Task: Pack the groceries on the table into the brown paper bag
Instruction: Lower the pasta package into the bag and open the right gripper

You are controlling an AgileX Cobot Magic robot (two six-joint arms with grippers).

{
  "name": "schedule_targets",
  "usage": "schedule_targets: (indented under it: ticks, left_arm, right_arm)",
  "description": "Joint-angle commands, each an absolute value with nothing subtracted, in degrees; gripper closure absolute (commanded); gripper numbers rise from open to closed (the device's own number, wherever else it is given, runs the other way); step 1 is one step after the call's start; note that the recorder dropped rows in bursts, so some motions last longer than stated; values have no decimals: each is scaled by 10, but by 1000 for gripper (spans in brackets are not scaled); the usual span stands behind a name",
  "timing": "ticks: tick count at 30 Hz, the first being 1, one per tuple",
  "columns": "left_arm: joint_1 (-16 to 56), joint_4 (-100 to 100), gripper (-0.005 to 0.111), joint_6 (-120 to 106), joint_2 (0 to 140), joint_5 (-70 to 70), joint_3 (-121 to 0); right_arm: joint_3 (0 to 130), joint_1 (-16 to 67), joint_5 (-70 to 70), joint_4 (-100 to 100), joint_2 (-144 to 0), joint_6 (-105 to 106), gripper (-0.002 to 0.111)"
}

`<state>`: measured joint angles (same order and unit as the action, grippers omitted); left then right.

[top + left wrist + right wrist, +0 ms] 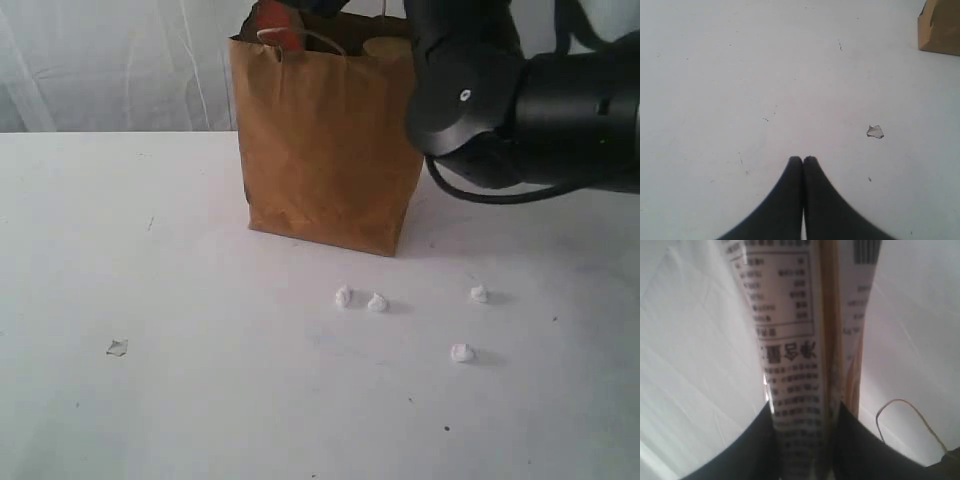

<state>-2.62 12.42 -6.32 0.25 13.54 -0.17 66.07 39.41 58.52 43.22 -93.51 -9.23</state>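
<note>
The long packet (790,340) is in my right claw (802,415). The jaws are closed part-way across its narrow width and pinch it from both sides near one end, and the rest of it stands out beyond them. It hangs in the air at the mouth of the brown paper bag (325,150), with one thin loop handle (897,400) just beside it.

The wrapper is glossy white film covered in small black print, with a barcode and a clear strip showing straight, pale-yellow strands. I judge it light, slim and fairly stiff along its length, but brittle inside and slick outside. A gentle hold across the flat faces should suit it, and a hard squeeze or a knock on the bag's rim could snap what is inside.

The bag is creased kraft paper, boxy and upright, and stands close to the table's (200,400) back edge, about midway along it. Paper that soft will likely give if I push on it. Something red (275,25) shows at its mouth.

Toward the front edge lie small white crumbs (377,302), and a pale scrap (875,131) lies nearer the left edge. My left claw (803,161) is fully closed on nothing, above bare matte tabletop.
</note>
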Motion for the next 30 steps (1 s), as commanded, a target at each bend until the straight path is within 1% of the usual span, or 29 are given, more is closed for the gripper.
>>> schedule_targets:
  ticks: [1,9,18,26,30]
  left_arm:
    - [-27,128,107,-63,0,133,0]
    - [-27,128,107,-63,0,133,0]
    - [-27,128,107,-63,0,133,0]
    - [-27,128,107,-63,0,133,0]
    - [-27,128,107,-63,0,133,0]
  right_arm:
    - [668,372,700,423,-948,-206,108]
    - [668,324,700,360,-993,-271,108]
    - [713,280,700,197,-1058,-315,108]
    - [739,280,593,192,-1077,-151,108]
    - [743,280,561,190,-1077,-72,108]
